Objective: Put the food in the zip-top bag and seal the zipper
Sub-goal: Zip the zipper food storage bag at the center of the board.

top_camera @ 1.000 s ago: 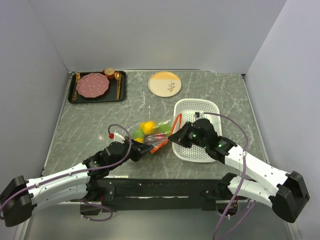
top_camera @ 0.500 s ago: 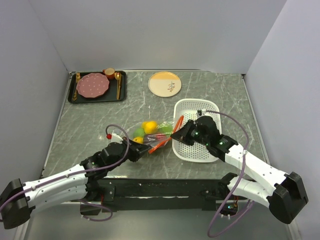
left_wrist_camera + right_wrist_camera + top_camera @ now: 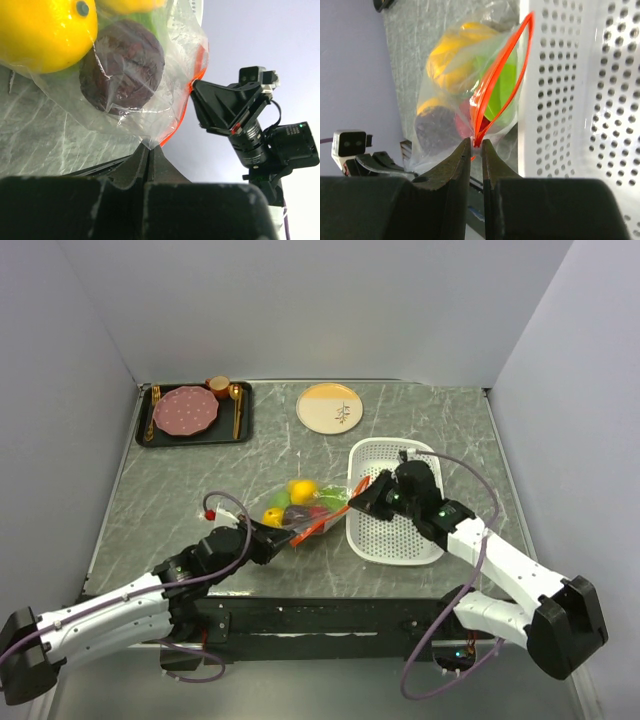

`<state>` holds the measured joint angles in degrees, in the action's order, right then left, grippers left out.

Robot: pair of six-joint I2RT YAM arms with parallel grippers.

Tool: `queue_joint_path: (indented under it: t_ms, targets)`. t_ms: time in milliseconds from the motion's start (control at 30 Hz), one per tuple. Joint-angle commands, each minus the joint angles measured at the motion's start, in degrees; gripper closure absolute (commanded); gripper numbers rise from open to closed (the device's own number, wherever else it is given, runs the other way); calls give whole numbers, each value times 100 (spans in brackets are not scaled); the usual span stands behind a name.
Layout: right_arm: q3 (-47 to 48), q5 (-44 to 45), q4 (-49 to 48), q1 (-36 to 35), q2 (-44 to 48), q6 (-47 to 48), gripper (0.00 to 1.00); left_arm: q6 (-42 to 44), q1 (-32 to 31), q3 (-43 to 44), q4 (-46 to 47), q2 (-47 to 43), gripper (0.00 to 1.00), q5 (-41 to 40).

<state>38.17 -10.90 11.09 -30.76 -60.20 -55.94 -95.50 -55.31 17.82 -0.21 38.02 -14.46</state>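
Leftmost, at the back corner: black tray point(image 3: 200, 440) with a pink scalloped plate point(image 3: 184, 411), a small cup point(image 3: 218, 386) and gold cutlery. Nearer and further right, left gripper point(image 3: 287, 537): clamped fully shut on the near-left corner of the zip-top bag point(image 3: 290, 515), pinching only clear film in its wrist view. Bag itself: mid-table point(image 3: 170, 490), stretched between both grippers, just left of the basket. Holds the food point(image 3: 298, 490) inside: yellow pieces, a dark maroon ball point(image 3: 122, 65), green showing behind them. At the back, beyond the bag: round cream-and-orange plate point(image 3: 329, 407). Along the bag's near-right edge, the zipper point(image 3: 325, 523): orange-red, gaping in a narrow loop in the right wrist view, so not sealed along that stretch. Right gripper point(image 3: 362, 502): closed narrowly partway along the zipper, fingertips point(image 3: 462, 155) pressed either side of the strip; cannot tell whether the slider sits between them. Rightmost, white perforated basket point(image 3: 420, 540), its left wall just beside the bag.
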Motion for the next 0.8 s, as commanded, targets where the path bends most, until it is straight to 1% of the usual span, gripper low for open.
queue_joint_path:
  t_ms: [0,300,467,600,767]
  targets:
    - [629,440,139,325,-245,707,87,6,64,81,-418,-286,99,-452]
    - [1324,-167,103,519,-817,1112,87,-170,73,-25,-586,-550,99,-593]
    - [1588,87,305,589,-914,1243,87,-162,64,1,-691,-620,99,-646]
    - [1641,333,473,694,-923,1375,87,-153,73,-51,-604,-629,99,-585]
    - [1562,299,438,888,-940,1481,86,-126,73,-33,-586,-594,99,-558]
